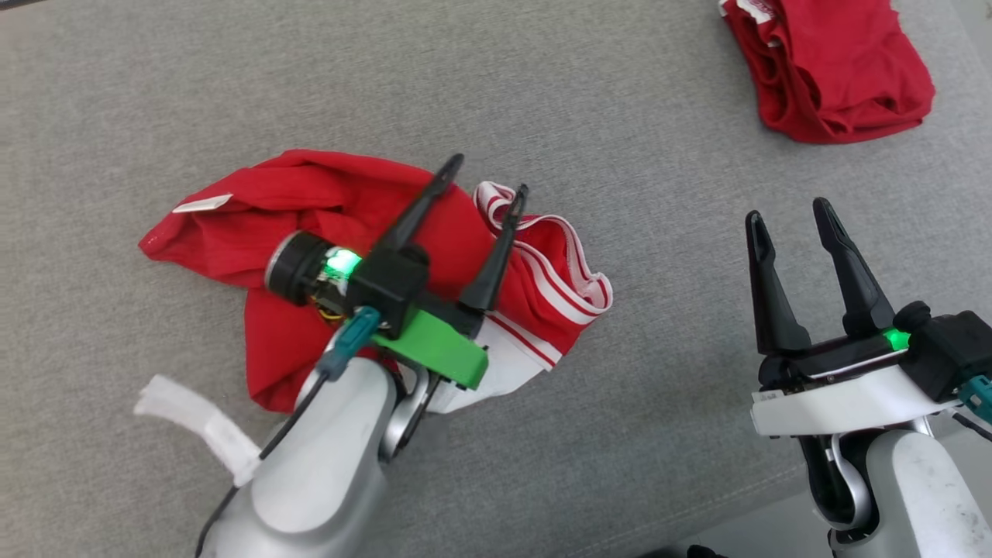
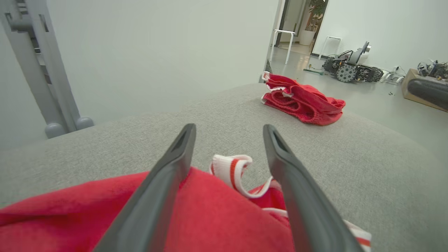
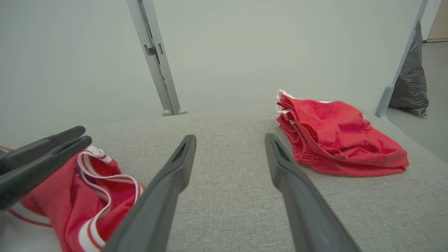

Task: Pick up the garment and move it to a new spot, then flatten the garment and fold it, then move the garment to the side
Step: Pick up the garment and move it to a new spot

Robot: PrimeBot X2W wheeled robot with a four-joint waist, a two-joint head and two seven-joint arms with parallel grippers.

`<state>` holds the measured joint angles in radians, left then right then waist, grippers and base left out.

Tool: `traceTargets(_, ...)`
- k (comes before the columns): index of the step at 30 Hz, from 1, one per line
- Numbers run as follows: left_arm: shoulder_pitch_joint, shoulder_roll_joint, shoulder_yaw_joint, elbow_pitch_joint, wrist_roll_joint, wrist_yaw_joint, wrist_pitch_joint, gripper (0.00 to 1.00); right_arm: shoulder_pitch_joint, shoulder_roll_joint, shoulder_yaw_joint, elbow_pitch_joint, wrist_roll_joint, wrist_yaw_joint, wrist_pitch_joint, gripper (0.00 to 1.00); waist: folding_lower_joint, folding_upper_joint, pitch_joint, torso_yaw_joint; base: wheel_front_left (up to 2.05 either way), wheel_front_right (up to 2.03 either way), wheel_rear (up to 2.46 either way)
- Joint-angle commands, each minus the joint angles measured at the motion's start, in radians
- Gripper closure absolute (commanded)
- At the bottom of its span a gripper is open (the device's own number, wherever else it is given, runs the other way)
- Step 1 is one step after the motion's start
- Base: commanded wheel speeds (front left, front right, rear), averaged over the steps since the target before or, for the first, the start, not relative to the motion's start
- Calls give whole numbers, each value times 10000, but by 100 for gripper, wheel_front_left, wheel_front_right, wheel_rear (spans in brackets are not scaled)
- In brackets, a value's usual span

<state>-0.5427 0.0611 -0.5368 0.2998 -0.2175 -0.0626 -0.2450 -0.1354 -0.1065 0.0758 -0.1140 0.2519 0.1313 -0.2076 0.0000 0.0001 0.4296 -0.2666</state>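
At centre-left of head frame, our left gripper [image 1: 489, 174] jaws spread, pinching nothing, fingers over crumpled red garment [image 1: 310, 201] with white-striped trim, lying on grey upholstered surface [image 1: 542, 93]. At lower right, our right gripper [image 1: 787, 210] jaws spread, empty. Folded red garment [image 1: 837, 70] at upper right.

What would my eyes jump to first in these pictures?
Probably the crumpled bright red garment with white striped trim, lying in the middle of the grey fabric surface, with the robot's left gripper open over it. Next comes a second red garment, folded into a small pile farther off to the right. The right gripper hangs open over bare grey fabric.
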Motion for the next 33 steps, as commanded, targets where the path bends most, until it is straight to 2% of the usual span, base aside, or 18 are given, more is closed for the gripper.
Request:
traceTargets(1,231,161,229,-318,44,221,-115,0,-109,-75,-32,-48,-76,-12,33,0,0,-1,-413,616,0,0,0)
traceTargets(8,1233,623,1691,-1660,-244,1137,-202,0,198,-266,-135,-344,-255,-12,451,0,0,-1,-1169,1604,0,0,0)
traceTargets(13,2156,1018,2772,-1846,-578,1506,-199,0,489,-344,-236,-443,-298,-12,740,0,0,-1,-1661,2099,0,0,0)
traceTargets(20,3337,1468,3610,-1755,-716,1634,-202,0,971,-338,-181,-437,-282,-12,1076,0,0,-1,-2295,2406,0,0,0)
traceTargets(27,4322,1542,3491,-1568,-676,1544,-203,0,1555,-370,-108,-281,-325,-12,1283,0,0,-1,-3015,2320,0,0,0)
traceTargets(33,4973,1390,3391,-1458,-790,1551,-203,0,2097,-241,-255,-295,-368,-12,1442,0,0,-1,-3591,2179,0,0,0)
